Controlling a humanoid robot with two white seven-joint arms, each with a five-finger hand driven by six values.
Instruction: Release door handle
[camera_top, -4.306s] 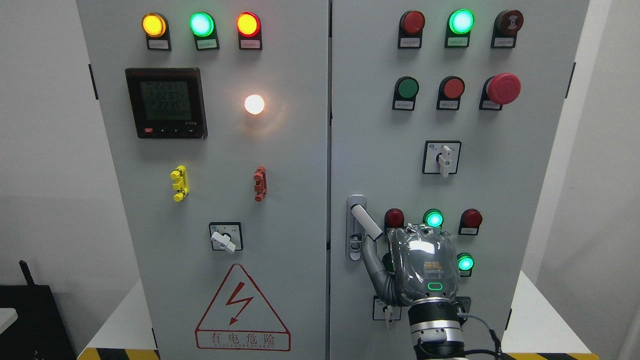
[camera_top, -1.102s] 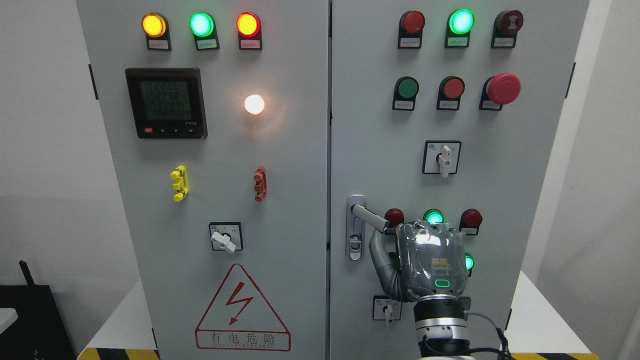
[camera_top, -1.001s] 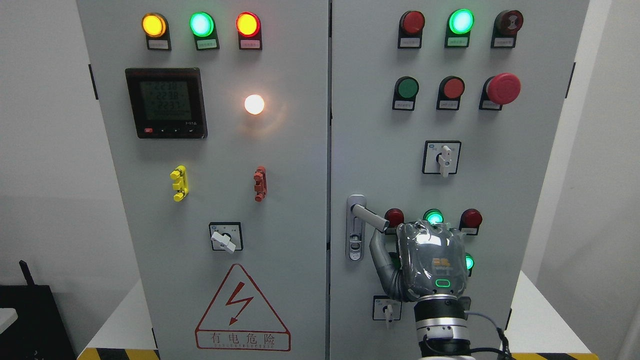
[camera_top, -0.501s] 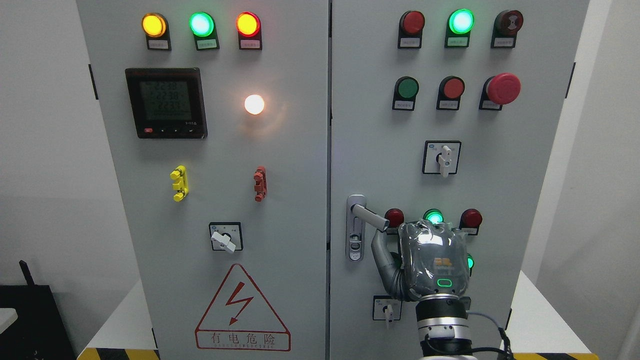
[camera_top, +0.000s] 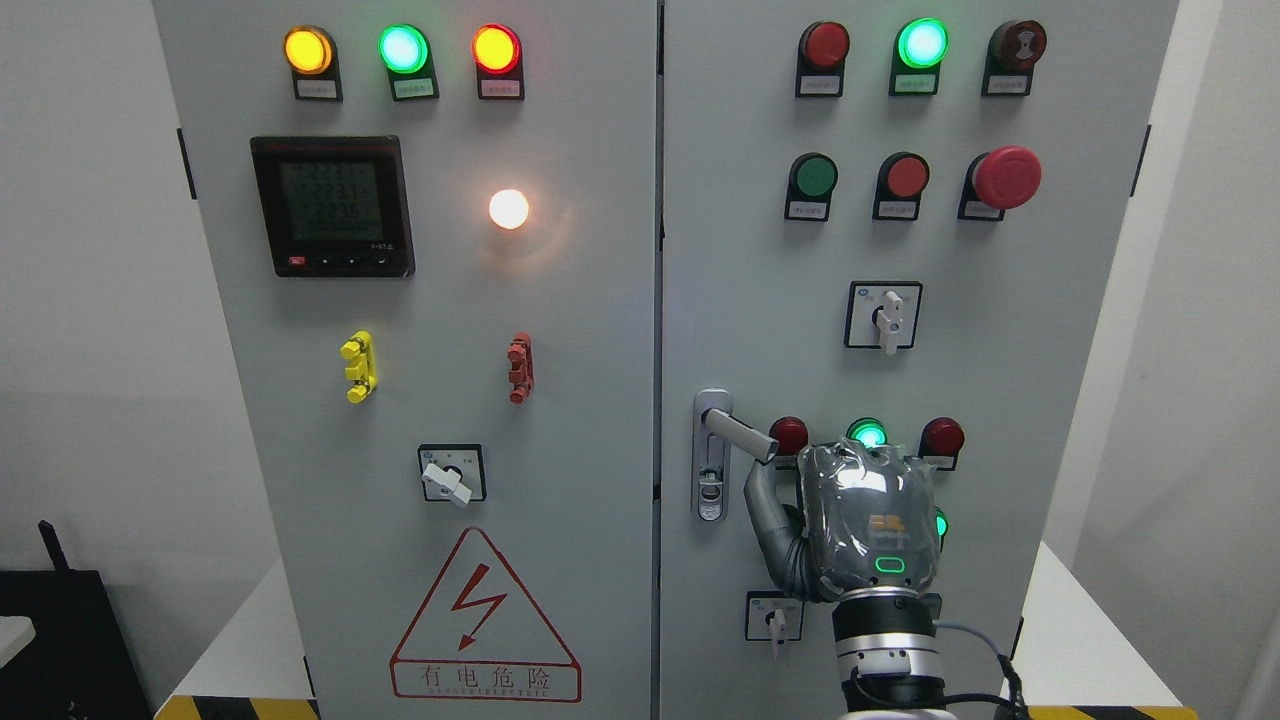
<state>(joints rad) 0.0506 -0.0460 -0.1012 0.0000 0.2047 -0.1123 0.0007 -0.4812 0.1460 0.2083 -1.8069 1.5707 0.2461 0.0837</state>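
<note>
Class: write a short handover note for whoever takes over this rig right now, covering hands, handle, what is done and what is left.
Right hand: back toward the camera, just below and right of the door handle; only its thumb reaches up under the lever's tip. Whether it touches, or how the fingers stand, cannot be told.
Left hand: not in view.
Handle: lever slanted down to the right, on the right door, which looks closed.
Done: no full grasp visible.
Left: draw the hand clear.

Right hand (camera_top: 868, 525) is hovering at lower right of frame, back toward camera, thumb (camera_top: 765, 500) pointing up just beneath the door handle (camera_top: 742, 436). Handle lever is angling down-right from its escutcheon. Finger posture is not resolving.
</note>
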